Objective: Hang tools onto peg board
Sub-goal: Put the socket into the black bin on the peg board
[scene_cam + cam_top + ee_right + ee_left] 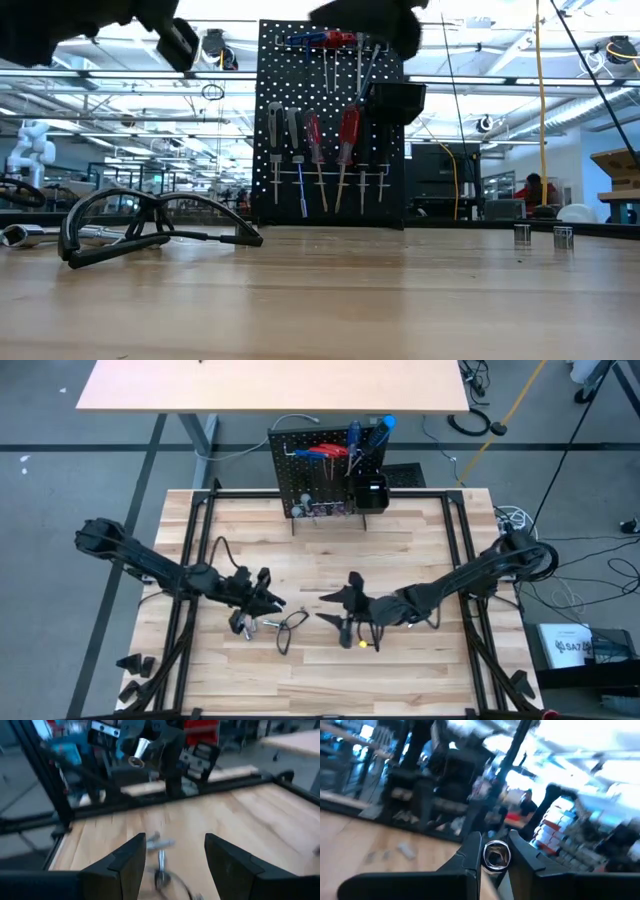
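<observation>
The black peg board (322, 472) stands upright at the table's far edge, with red, blue and clear-handled screwdrivers (318, 150) hanging on its hooks. My left gripper (268, 592) is raised over the table's left middle, shut on a small silver bit (496, 856). Below it, more silver bits (246, 624) and a pair of black-framed safety glasses (290, 632) lie on the wood. My right gripper (336, 606) hovers open to the right of them, touching nothing. My left gripper pinches the silver bit's round sides (487, 857) between its two fingertips (471, 851). The bit's hollow end faces back toward the wrist. It is lifted clear of the table, as the right wrist view shows (137, 749).
A black frame of rails (196, 550) runs round the tabletop. A small black bin (372, 492) hangs on the peg board's right side. Two short silver bits (540, 236) stand at the right in the low view. Bare wood lies between the grippers and the peg board.
</observation>
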Robot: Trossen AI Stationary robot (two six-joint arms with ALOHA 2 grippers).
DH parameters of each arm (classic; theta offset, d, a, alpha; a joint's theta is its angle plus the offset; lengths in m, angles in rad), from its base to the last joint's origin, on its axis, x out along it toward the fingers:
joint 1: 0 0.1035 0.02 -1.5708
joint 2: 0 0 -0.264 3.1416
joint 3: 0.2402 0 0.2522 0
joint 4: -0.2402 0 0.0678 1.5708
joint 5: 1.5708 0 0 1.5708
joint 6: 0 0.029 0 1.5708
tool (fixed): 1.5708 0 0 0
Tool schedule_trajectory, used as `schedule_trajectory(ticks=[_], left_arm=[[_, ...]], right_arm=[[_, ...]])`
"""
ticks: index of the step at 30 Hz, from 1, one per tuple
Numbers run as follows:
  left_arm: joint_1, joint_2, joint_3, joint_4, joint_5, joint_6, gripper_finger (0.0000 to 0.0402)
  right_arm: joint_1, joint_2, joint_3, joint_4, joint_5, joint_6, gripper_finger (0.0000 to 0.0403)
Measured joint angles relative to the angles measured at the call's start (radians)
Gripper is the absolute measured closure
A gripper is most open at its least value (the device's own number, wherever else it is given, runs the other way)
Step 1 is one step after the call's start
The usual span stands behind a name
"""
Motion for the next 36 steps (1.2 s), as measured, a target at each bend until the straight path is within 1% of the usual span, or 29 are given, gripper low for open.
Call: schedule_trajectory(ticks=[2, 4, 7, 9, 11, 14, 15, 16, 17, 22, 26, 29, 34, 36], left_arm=[[0.001, 0.043, -0.010, 0.113, 0.006, -0.036, 0.0345], [0.001, 0.089, -0.012, 0.206, 0.003, -0.076, 0.0345], [0.000, 0.157, -0.012, 0.296, -0.059, -0.154, 0.0345], [-0.005, 0.200, -0.012, 0.332, -0.106, -0.199, 0.0345], [-0.017, 0.240, -0.010, 0.368, -0.144, -0.217, 0.0345], [-0.026, 0.281, -0.010, 0.452, -0.162, -0.217, 0.0345], [-0.026, 0.291, -0.010, 0.486, -0.161, -0.216, 0.0345], [-0.027, 0.299, -0.009, 0.513, -0.161, -0.216, 0.0345], [-0.027, 0.303, -0.008, 0.521, -0.161, -0.217, 0.0345], [-0.028, 0.302, 0.000, 0.528, -0.152, -0.207, 0.0345], [-0.033, 0.302, 0.000, 0.527, -0.146, -0.207, 0.0345], [-0.039, 0.302, 0.001, 0.526, -0.146, -0.188, 0.0345], [-0.040, 0.301, 0.001, 0.512, -0.135, -0.182, 0.0345], [-0.042, 0.303, -0.001, 0.498, -0.122, -0.181, 0.0345]], right_arm=[[-0.010, 0.064, 0.000, 0.153, -0.006, -0.075, 0.0209], [-0.005, 0.128, 0.016, 0.274, -0.003, -0.242, 0.0209], [0.033, 0.212, 0.096, 0.379, 0.051, -0.513, 0.0209], [0.059, 0.262, 0.178, 0.381, 0.124, -0.679, 0.0209], [0.082, 0.315, 0.261, 0.367, 0.249, -0.828, 0.0209], [0.096, 0.397, 0.384, 0.359, 0.426, -0.989, 0.0209], [0.098, 0.421, 0.418, 0.362, 0.470, -1.027, 0.0209], [0.100, 0.443, 0.448, 0.361, 0.509, -1.060, 0.0209], [0.099, 0.463, 0.476, 0.362, 0.525, -1.083, 0.0209], [0.078, 0.515, 0.551, 0.362, 0.538, -1.109, 0.0209], [0.073, 0.516, 0.556, 0.367, 0.534, -1.110, 0.0209], [0.075, 0.516, 0.556, 0.375, 0.540, -1.144, 0.0210], [0.090, 0.517, 0.556, 0.392, 0.610, -1.199, 0.0210], [0.094, 0.514, 0.558, 0.415, 0.622, -1.209, 0.0210]])
